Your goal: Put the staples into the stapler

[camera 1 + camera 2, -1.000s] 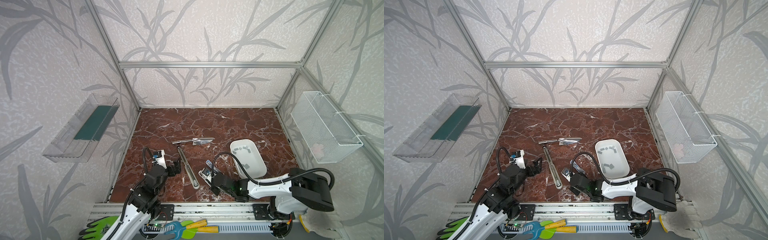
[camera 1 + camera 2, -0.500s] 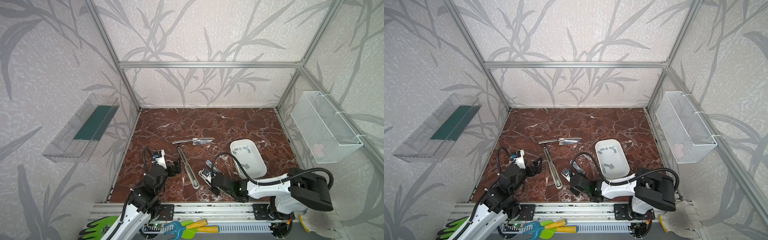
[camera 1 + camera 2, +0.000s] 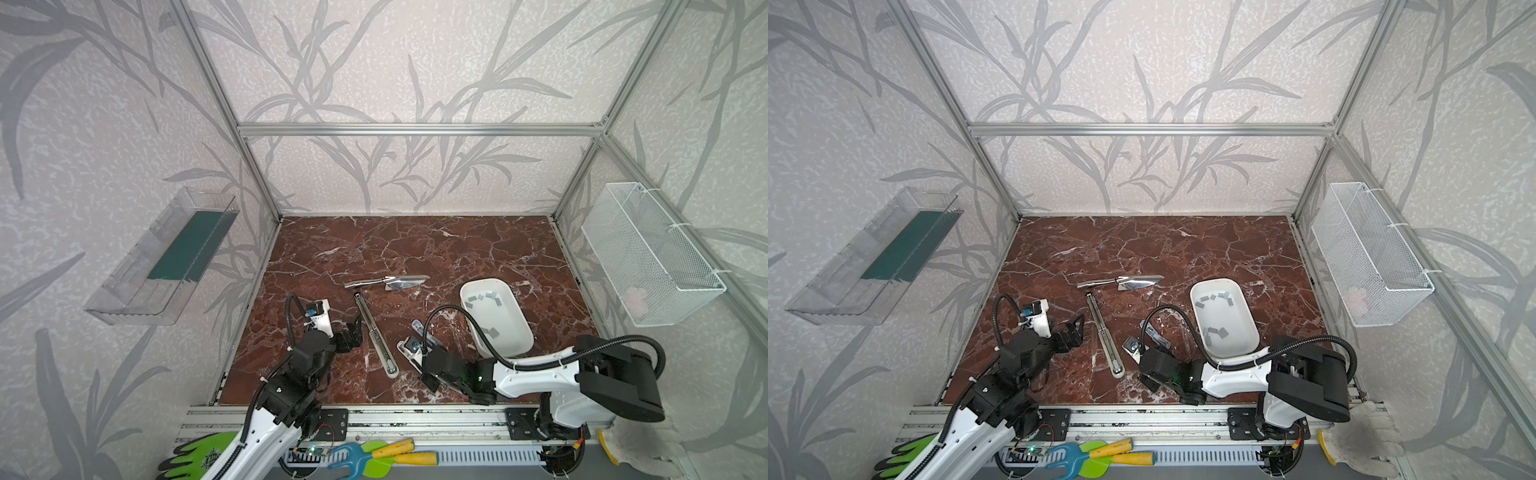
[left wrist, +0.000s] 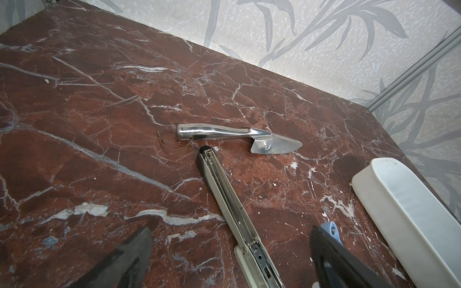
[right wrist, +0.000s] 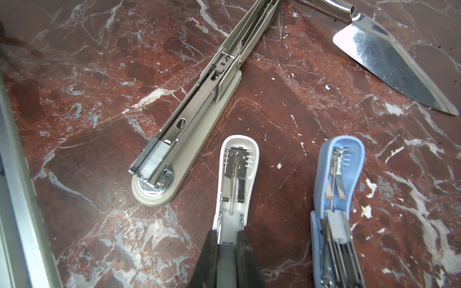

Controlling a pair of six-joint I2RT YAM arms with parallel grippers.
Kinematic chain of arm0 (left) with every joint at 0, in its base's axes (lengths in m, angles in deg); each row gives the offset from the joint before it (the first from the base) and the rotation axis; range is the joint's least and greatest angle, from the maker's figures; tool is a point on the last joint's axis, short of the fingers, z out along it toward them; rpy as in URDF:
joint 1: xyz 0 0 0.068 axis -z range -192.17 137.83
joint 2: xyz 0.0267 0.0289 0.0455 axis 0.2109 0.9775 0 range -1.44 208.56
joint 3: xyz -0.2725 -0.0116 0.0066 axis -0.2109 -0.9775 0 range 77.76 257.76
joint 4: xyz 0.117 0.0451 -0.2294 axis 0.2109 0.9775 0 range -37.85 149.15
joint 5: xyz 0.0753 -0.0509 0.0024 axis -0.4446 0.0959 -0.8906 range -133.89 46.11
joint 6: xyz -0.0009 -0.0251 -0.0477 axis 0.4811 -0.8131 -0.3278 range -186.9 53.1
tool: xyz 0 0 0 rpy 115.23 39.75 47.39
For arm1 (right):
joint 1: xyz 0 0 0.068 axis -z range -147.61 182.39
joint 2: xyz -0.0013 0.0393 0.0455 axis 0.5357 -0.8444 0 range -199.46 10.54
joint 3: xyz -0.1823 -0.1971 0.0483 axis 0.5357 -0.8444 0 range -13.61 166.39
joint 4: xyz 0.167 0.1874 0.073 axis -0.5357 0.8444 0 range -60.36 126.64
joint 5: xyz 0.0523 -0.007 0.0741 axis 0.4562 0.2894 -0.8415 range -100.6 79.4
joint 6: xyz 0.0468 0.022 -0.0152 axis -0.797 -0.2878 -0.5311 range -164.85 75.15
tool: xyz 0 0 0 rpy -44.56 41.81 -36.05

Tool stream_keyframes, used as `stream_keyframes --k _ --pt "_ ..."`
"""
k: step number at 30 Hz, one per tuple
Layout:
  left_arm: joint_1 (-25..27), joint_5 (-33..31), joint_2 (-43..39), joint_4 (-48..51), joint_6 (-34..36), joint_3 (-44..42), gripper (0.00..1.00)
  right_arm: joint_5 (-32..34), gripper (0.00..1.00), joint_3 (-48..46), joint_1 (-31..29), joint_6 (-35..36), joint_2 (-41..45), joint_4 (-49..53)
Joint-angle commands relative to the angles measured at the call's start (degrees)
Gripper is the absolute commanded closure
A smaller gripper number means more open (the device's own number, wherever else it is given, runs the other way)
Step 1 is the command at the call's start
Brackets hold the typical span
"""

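A long grey stapler [image 3: 374, 332] [image 4: 232, 197] lies opened flat mid-floor, and a block of staples [image 5: 152, 159] sits at the near end of its channel. To its right lie an opened white small stapler [image 3: 409, 348] [image 5: 237, 179] and an opened blue small stapler [image 3: 419, 328] [image 5: 336, 179]. Loose grey staples [image 3: 482, 297] [image 3: 1214, 297] lie in a white tray [image 3: 519, 332]. My right gripper [image 5: 229, 245] [image 3: 417, 358] is shut on the white stapler's hinge end. Just left of the long stapler, my left gripper [image 3: 351, 334] [image 4: 230, 249] stands open and holds nothing.
A shiny metal trowel [image 3: 386, 282] [image 4: 237, 136] lies just beyond the long stapler's far end. A wire basket [image 3: 648, 257] hangs on the right wall and a clear shelf [image 3: 166, 257] on the left wall. An aluminium rail [image 3: 374, 415] runs along the front edge.
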Motion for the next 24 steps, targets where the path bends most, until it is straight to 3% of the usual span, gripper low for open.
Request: stream_keyframes --k 1,24 --pt "-0.14 -0.47 0.18 -0.62 0.28 -0.35 0.01 1.05 0.93 1.09 -0.50 -0.64 0.21 0.35" --pt "-0.14 -0.45 0.18 -0.52 0.28 -0.37 0.01 1.42 0.93 2.20 -0.45 -2.78 -1.10 1.25"
